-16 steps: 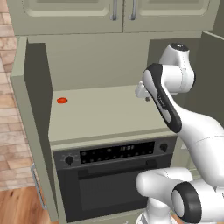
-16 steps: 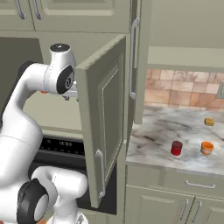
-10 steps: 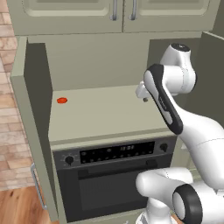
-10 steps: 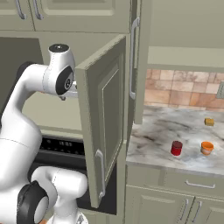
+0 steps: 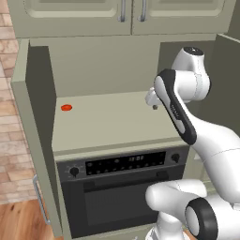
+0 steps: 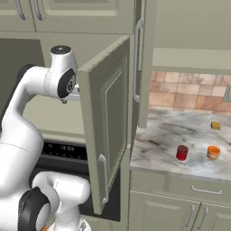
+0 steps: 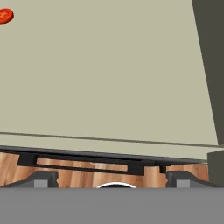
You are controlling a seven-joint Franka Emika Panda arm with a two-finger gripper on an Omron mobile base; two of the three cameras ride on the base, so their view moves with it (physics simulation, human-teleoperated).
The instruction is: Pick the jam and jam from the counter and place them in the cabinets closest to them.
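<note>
A small flat red jam point(image 5: 66, 107) sits on the left of the pale shelf inside the open cabinets point(image 5: 108, 70), and shows in the hand view as a red spot point(image 7: 4, 16) at the top left. My gripper point(image 5: 153, 104) hovers over the shelf's right end, well away from it. It stands open point(image 7: 111, 178) with nothing between the tips. A second red jam point(image 6: 182, 152) stands upright on the marbled counter point(image 6: 158, 144) to the right. The open cabinet door point(image 6: 108, 122) hides only part of the hand in the right base view.
A black oven point(image 5: 122, 187) sits under the shelf. Open doors flank the niche, one on the left point(image 5: 37, 122). On the counter are an orange cup point(image 6: 213, 152) and a small yellow-brown block point(image 6: 216, 126). Closed cupboards run above point(image 5: 126, 14).
</note>
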